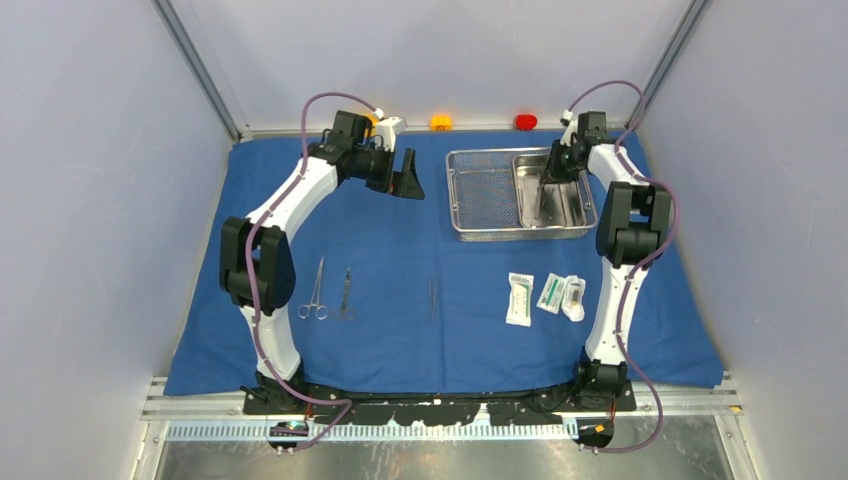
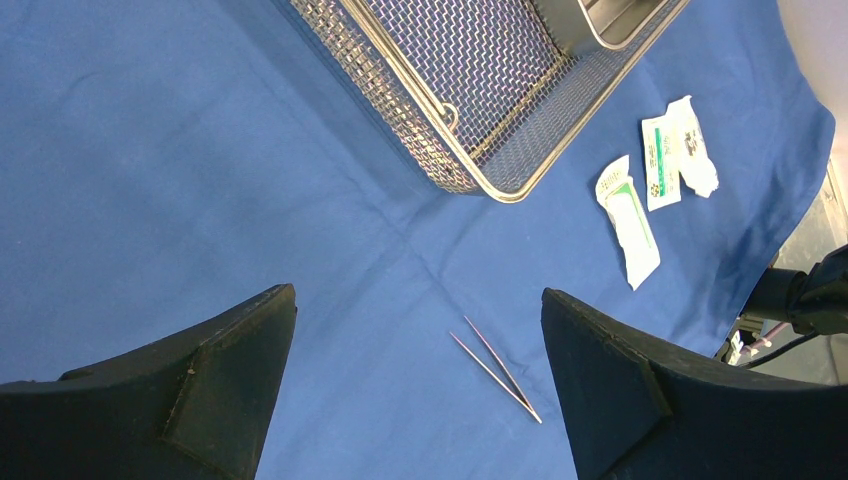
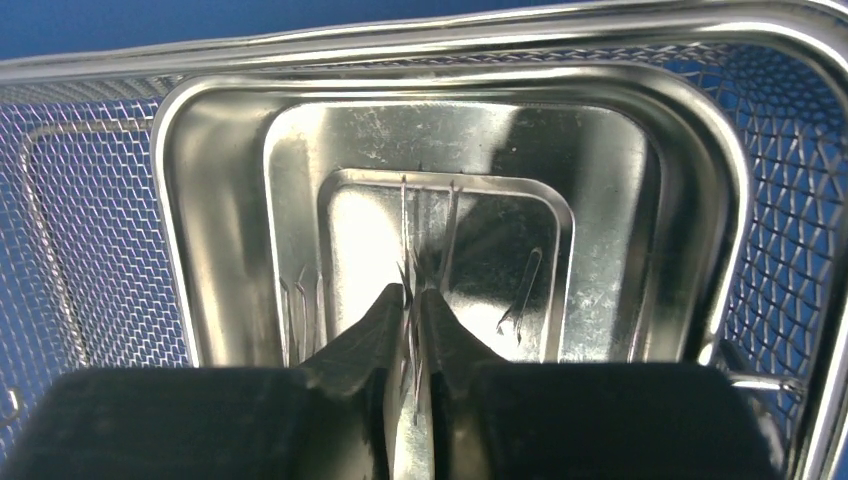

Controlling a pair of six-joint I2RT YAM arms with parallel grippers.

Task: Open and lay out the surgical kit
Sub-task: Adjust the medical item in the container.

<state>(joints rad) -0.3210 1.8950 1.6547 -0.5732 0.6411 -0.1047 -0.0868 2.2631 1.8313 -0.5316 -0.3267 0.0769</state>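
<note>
Table [image 1: 700, 455]: bare metal is seen only along the near edge.
Blue cloth [image 1: 400, 250]: spread flat over the table, under both pairs of fingers.
Wire-mesh basket [image 1: 480, 195]: set on the cloth directly beneath the right fingers [image 3: 365, 335], ahead of the left fingers [image 2: 215, 385].
Tweezers [image 2: 497, 370]: laid on the cloth, seen below and between the left fingers.
Scissors [image 1: 314, 290], forceps [image 1: 346, 293]: laid side by side, well apart from all fingers.
White packets [image 1: 519, 298]: three, laid in a row, well apart from the right fingers on the near side.
Orange block [image 1: 441, 122], red block [image 1: 525, 121]: set past the cloth's far edge, the red one near the right fingers.
</note>
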